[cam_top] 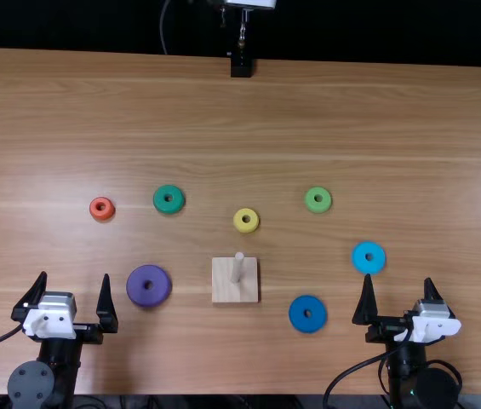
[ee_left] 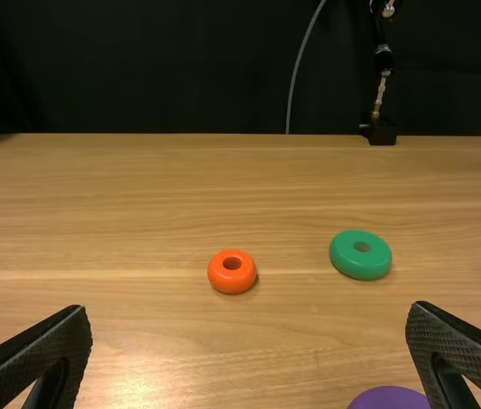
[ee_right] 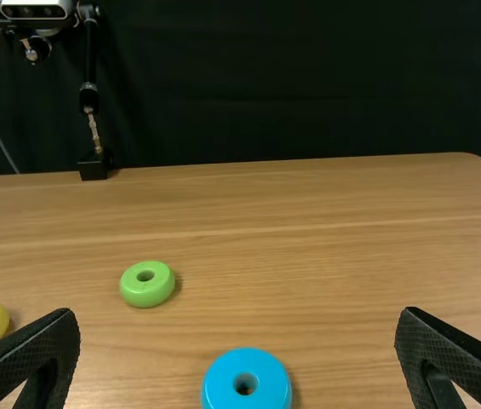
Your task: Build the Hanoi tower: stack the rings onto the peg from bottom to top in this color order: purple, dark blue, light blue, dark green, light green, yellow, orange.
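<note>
Nearest the camera, at the table's near side, stand the left gripper and the right gripper. Fingers on each are spread wide apart, with nothing between them.

Subject item: a wooden peg, upright on its square wooden base, at the middle of the table's nearer half, between the two grippers.

Seven rings lie flat on the table, separate from one another. Purple ring: left of the base, near the left gripper. Dark blue ring: right of the base and slightly closer to the near edge. Yellow ring: just beyond the peg. Light blue ring: farther right, just beyond one fingertip of the right gripper. Dark green ring: beyond the purple ring. Light green ring: beyond the dark blue ring. Orange ring: farthest left.

Outermost, a black stand is at the far edge of the light brown table, a thin cable beside it, against a black backdrop.
</note>
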Robot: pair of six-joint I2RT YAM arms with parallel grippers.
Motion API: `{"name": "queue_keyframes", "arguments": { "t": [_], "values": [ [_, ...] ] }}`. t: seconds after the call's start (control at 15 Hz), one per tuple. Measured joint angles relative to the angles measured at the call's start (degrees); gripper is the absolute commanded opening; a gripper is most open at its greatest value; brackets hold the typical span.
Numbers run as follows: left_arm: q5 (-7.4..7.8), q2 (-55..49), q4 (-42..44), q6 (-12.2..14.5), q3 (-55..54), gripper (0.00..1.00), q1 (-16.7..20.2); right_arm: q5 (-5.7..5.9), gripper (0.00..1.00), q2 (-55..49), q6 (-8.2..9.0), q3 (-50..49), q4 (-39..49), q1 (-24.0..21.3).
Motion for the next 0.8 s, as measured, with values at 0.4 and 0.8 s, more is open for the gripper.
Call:
{"name": "queue_keyframes", "arguments": {
  "t": [0.4, 0.8],
  "values": [
    [-0.07, 0.0, 0.02, -0.02, 0.0, 1.0, 0.0, 0.0, 1.0, 0.0, -0.02, 0.0, 0.02, 0.0],
    [-0.13, 0.02, -0.74, 0.22, 0.07, 1.0, 0.04, 0.02, 1.0, 0.0, -0.02, 0.0, 0.0, 0.0]
  ]
}}
